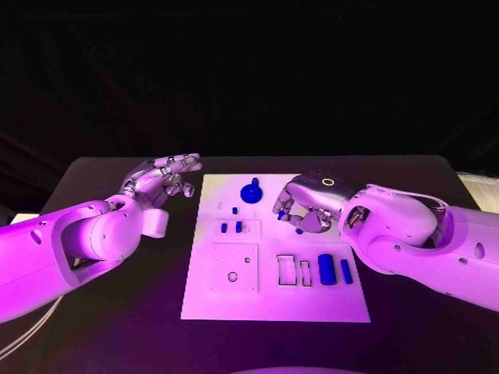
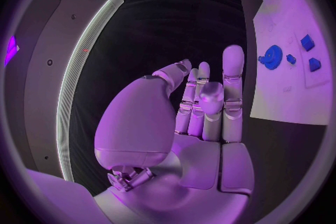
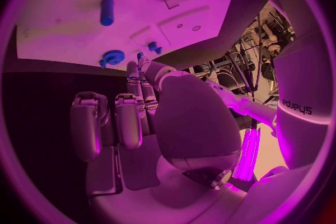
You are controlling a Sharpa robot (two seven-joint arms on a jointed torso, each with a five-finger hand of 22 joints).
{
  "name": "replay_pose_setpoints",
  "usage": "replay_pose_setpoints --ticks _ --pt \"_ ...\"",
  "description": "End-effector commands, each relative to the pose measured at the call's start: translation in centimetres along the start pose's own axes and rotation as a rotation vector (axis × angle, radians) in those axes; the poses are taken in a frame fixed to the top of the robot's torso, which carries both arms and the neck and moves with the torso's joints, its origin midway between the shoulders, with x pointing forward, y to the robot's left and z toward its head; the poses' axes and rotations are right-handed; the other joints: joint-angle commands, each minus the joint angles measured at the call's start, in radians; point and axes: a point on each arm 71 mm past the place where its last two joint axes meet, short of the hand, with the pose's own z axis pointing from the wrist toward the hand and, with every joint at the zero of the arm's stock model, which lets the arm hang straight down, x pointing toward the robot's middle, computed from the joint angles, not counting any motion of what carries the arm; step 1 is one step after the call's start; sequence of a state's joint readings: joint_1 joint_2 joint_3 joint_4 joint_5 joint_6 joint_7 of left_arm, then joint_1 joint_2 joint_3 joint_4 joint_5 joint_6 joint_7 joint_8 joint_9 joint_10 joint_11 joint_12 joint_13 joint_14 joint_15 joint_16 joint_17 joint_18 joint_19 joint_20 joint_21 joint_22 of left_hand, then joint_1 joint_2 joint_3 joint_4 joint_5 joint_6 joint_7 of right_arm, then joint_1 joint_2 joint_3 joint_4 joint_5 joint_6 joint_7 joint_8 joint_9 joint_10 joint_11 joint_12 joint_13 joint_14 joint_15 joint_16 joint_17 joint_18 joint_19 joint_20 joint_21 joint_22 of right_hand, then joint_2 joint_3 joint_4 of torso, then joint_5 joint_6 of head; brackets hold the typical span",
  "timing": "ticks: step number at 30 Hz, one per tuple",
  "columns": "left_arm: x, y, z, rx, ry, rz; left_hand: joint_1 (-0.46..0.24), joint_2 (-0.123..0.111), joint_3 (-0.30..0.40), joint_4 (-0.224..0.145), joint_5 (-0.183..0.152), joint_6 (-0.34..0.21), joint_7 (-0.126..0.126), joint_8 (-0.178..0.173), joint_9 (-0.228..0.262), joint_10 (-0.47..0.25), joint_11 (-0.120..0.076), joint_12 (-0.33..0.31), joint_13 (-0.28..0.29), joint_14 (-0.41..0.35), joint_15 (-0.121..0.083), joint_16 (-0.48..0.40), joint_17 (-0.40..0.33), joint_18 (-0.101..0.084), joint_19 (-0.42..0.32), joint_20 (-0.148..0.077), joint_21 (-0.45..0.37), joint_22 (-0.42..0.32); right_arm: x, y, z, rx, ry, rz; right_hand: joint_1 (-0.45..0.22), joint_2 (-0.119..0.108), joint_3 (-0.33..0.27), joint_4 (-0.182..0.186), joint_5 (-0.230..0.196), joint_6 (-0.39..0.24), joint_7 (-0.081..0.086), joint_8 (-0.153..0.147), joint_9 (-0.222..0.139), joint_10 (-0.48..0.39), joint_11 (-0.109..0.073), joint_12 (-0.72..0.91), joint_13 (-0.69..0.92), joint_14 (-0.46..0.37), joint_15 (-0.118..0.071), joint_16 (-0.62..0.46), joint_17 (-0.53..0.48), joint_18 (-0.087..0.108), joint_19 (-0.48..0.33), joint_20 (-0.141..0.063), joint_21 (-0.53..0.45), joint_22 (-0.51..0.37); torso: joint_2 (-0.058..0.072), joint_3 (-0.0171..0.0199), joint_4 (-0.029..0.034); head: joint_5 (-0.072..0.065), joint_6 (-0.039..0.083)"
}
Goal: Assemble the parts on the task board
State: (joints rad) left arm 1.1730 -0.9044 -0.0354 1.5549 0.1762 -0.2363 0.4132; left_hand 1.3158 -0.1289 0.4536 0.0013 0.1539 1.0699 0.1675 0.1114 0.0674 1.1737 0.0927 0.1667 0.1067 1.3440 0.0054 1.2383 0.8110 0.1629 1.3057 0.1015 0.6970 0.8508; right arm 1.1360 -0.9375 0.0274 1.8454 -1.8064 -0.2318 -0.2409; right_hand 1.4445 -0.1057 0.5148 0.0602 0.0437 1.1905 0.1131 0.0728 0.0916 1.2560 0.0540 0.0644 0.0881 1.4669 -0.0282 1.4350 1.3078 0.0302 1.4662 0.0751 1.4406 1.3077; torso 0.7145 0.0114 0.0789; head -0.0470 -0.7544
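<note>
The white task board (image 1: pixel 274 300) lies in the middle of the black table. On it are a round blue part (image 1: pixel 252 191), three small blue parts (image 1: pixel 231 227) and two long blue parts (image 1: pixel 335 269). My right hand (image 1: pixel 306 204) is raised well above the board's far right side with its fingers curled down. Small blue bits (image 1: pixel 299 229) show under its fingertips, and it most likely holds one. My left hand (image 1: pixel 165 175) is raised just left of the board's far corner, fingers apart and holding nothing. The left wrist view shows that palm (image 2: pixel 196 123) bare, with the round part (image 2: pixel 271 57) beyond it.
The board carries several sunken outlines: a square one (image 1: pixel 234 267) and narrow slots (image 1: pixel 287 269). Black table (image 1: pixel 115 319) stretches on both sides of the board. The right wrist view shows my right hand (image 3: pixel 140 123), a long blue part (image 3: pixel 106 11) and the round part (image 3: pixel 112 57).
</note>
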Motion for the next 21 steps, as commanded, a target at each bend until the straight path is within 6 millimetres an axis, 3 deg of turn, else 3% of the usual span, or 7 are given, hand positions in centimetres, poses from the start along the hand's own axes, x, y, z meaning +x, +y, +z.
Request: replay_pose_setpoints --ticks 1,6,11,16,21 --pt "0.4 0.0 0.0 0.002 0.018 -0.012 0.004 0.008 -0.006 -0.001 0.006 -0.007 -0.001 -0.003 -0.001 -0.007 -0.002 0.004 0.001 -0.008 -0.001 -0.004 -0.001 0.008 -0.008 0.0 -0.007 -0.001 0.6 1.3 0.2 -0.047 0.003 0.022 -0.001 -0.002 0.003 -0.007 0.005 0.003 0.008 0.0 0.002 0.003 0.003 -0.001 -0.002 0.069 0.007 -0.004 0.064 0.014 0.018 0.003 0.001 0.085 -0.001 -0.0025 -0.0017 0.022 -0.007" --pt "0.5 0.1 0.1 0.001 0.021 -0.013 0.004 0.008 -0.006 -0.001 0.006 -0.007 -0.001 -0.003 -0.001 -0.007 -0.002 0.004 0.001 -0.008 -0.001 -0.004 -0.001 0.008 -0.008 0.0 -0.007 -0.001 2.0 2.9 0.7 -0.087 0.034 0.051 0.0 -0.003 0.004 -0.009 0.005 0.003 0.009 0.0 0.002 0.003 0.004 -0.001 -0.003 0.069 0.008 -0.004 0.065 0.014 0.018 0.004 0.0 0.085 0.001 -0.0014 -0.0007 0.039 -0.017" --pt "0.7 0.1 0.1 0.0 0.026 -0.014 0.004 0.008 -0.007 -0.002 0.006 -0.009 0.0 -0.003 -0.001 -0.01 -0.002 0.005 0.001 -0.009 0.0 -0.004 -0.002 0.008 -0.009 0.001 -0.007 -0.001 4.1 3.9 1.1 -0.108 0.076 0.078 0.0 -0.003 0.005 -0.011 0.005 0.002 0.01 -0.001 0.002 0.002 0.005 -0.001 -0.004 0.068 0.009 -0.004 0.064 0.014 0.018 0.004 0.0 0.084 0.0 -0.0028 -0.001 0.049 -0.026" --pt "0.9 0.2 0.1 -0.001 0.032 -0.017 0.004 0.008 -0.007 -0.002 0.006 -0.009 0.0 -0.003 -0.001 -0.01 -0.002 0.005 0.001 -0.009 0.0 -0.004 -0.002 0.008 -0.009 0.001 -0.007 -0.001 5.7 4.5 1.7 -0.122 0.104 0.091 0.001 -0.003 0.006 -0.013 0.006 0.001 0.011 -0.002 0.002 0.001 0.006 -0.002 -0.006 0.068 0.009 -0.005 0.063 0.014 0.017 0.004 -0.001 0.083 0.001 -0.0004 0.0006 0.062 -0.035" --pt "1.0 0.2 0.1 -0.003 0.035 -0.018 0.003 0.007 -0.008 -0.002 0.006 -0.01 0.0 -0.004 -0.001 -0.011 -0.001 0.006 0.001 -0.009 0.0 -0.004 -0.003 0.008 -0.009 0.001 -0.007 -0.001 6.6 4.9 2.1 -0.137 0.109 0.083 -0.002 -0.003 0.006 -0.014 0.005 0.0 0.013 -0.003 0.002 0.0 0.008 -0.002 -0.008 0.068 0.011 -0.005 0.063 0.015 0.016 0.005 -0.002 0.082 0.001 -0.0015 -0.0004 0.066 -0.039"
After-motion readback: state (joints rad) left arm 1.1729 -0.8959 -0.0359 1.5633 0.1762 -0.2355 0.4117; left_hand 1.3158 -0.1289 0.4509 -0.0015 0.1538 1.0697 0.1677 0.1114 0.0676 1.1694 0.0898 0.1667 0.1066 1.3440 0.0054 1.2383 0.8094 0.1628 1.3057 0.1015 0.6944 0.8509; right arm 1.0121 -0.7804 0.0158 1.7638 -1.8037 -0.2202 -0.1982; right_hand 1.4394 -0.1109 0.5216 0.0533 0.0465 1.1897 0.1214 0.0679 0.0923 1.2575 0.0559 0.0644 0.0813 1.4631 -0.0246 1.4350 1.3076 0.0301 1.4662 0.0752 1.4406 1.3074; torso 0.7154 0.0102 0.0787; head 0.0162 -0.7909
